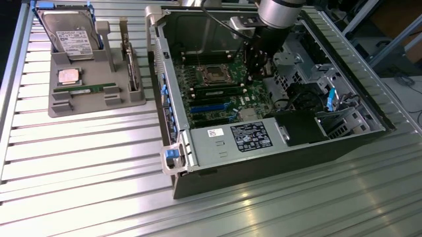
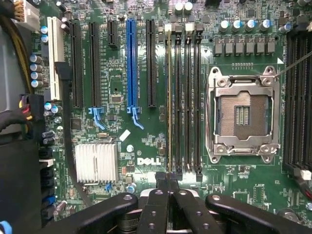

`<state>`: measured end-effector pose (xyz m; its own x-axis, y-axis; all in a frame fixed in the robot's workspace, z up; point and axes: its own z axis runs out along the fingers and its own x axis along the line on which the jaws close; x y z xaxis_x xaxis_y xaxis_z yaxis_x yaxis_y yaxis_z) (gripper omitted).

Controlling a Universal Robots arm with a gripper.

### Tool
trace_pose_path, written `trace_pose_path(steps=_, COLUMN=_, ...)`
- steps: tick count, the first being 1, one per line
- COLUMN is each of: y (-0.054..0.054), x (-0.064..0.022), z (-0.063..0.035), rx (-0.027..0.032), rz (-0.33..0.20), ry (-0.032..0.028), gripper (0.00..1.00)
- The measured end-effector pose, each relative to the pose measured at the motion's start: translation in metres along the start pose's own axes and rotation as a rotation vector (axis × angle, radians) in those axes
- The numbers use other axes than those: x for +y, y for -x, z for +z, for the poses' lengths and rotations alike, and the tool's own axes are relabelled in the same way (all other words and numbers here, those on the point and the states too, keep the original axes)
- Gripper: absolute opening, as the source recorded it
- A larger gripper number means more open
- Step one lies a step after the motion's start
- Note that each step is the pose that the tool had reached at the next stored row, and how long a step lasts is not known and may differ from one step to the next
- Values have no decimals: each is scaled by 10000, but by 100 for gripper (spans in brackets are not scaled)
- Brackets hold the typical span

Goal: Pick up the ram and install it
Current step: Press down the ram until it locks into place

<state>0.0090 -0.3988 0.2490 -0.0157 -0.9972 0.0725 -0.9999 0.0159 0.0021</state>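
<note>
A long green ram stick (image 1: 82,90) with a white sticker lies in the grey holder (image 1: 63,106) on the exterior view's left. Another thin stick (image 2: 169,97) stands edge-on in the memory slot nearest the blue card slot; it also shows on the motherboard (image 1: 219,92). My gripper (image 1: 254,69) hangs inside the open computer case, low over the board. Its black fingers (image 2: 161,195) are pressed together with nothing between them, the gripper (image 2: 168,181) sitting just over one end of that seated stick. I cannot tell whether it touches.
The holder also carries a hard drive (image 1: 69,34), a square silver processor (image 1: 68,75) and an upright expansion card (image 1: 132,61). The empty processor socket (image 2: 242,114), three free memory slots (image 2: 187,97) and a finned heatsink (image 2: 96,162) surround the gripper. Case walls (image 1: 168,98) enclose the board.
</note>
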Motion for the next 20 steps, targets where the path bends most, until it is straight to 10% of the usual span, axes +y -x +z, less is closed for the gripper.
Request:
trace_pose_path(steps=8, y=12, x=13, z=197, rx=11, rz=0, ry=2, gripper=11)
trace_pose_path(steps=12, y=6, x=29, z=79, rx=-3, rz=5, ry=-67, gripper=11)
trace_pose_path(steps=16, y=2, x=256, z=77, rx=-31, rz=4, ry=-83, gripper=11)
trace_pose_path(steps=20, y=-4, x=666, z=83, rx=-100, rz=6, ry=-84, gripper=11)
